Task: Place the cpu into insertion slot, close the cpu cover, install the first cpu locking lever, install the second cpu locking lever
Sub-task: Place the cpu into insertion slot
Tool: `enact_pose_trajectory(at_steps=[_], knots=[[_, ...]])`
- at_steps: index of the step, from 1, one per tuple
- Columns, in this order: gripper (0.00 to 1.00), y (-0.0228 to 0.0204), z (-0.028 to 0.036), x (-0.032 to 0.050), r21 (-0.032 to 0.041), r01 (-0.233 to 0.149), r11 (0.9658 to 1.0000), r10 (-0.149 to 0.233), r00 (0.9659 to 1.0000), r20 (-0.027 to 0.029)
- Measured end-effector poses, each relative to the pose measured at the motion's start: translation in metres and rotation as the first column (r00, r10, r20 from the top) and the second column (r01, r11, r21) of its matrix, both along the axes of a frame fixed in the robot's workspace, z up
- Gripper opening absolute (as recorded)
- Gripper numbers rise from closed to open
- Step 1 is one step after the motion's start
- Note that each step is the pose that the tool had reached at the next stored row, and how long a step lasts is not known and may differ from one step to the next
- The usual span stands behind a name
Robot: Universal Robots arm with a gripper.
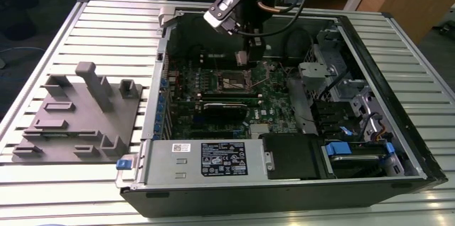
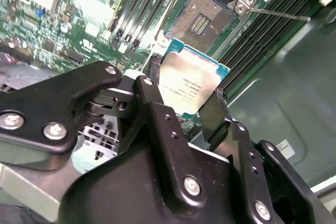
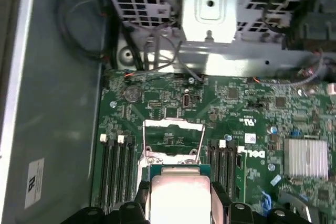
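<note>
My gripper [image 2: 186, 100] is shut on the cpu [image 2: 191, 83], a flat square chip with a pale silver top and a teal edge, held by two opposite sides between the black fingers [image 2: 152, 95]. The chip hangs above the green motherboard [image 1: 274, 103], a short way off the insertion slot [image 2: 202, 17], which lies bare with its tan contact field showing. In the first wrist view the cpu [image 3: 180, 192] sits between the fingers, and beyond it the cpu cover [image 3: 173, 124] stands raised. In the exterior view the gripper [image 1: 245, 58] hovers just above the slot [image 1: 235, 82].
A thin metal lever [image 2: 278, 14] juts out sideways from the socket's corner. Black memory slots [image 3: 113, 166] flank the socket. The open computer case [image 1: 370, 45] walls in the board, with a drive cage [image 3: 210, 9], loose cables and a power supply [image 1: 206, 159]. A grey fixture [image 1: 78, 114] lies outside.
</note>
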State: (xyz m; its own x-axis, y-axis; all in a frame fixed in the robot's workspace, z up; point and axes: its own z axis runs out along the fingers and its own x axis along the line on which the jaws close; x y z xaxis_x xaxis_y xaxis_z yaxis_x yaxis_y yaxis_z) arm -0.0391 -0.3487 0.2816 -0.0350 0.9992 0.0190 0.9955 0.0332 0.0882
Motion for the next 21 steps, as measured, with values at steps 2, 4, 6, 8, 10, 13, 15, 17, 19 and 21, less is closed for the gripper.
enact_pose_trajectory(at_steps=[2,4,6,8,10,13,15,17,19,21], knots=[[0.54,0.0,0.0,0.0,0.0,0.004,1.0,-0.004,1.0,0.0001],[0.54,0.0,-0.0001,0.0,0.0001,0.005,1.0,-0.005,1.0,0.0001],[0.54,0.0,-0.0001,0.0,0.0001,0.005,1.0,-0.005,1.0,0.0001],[0.54,0.0,-0.0002,0.0,0.0003,0.006,1.0,-0.006,1.0,-0.0036],[0.54,0.0,-0.0005,0.0,0.0001,0.006,1.0,-0.006,0.9998,-0.0204],[0.54,0.0,-0.0005,-0.0001,-0.0002,0.006,1.0,-0.006,0.9995,-0.0318],[0.54,0.0,-0.0005,0.0,-0.0002,0.005,1.0,-0.005,0.9994,-0.0333],[0.54,0.0,-0.0008,0.0,0.0,0.006,1.0,-0.006,0.9994,-0.0339],[0.54,0.0,-0.0024,0.0,0.0002,0.006,1.0,-0.006,0.9994,-0.0338],[0.54,0.0,-0.0049,0.0,-0.0001,0.005,1.0,-0.005,0.9994,-0.034]])
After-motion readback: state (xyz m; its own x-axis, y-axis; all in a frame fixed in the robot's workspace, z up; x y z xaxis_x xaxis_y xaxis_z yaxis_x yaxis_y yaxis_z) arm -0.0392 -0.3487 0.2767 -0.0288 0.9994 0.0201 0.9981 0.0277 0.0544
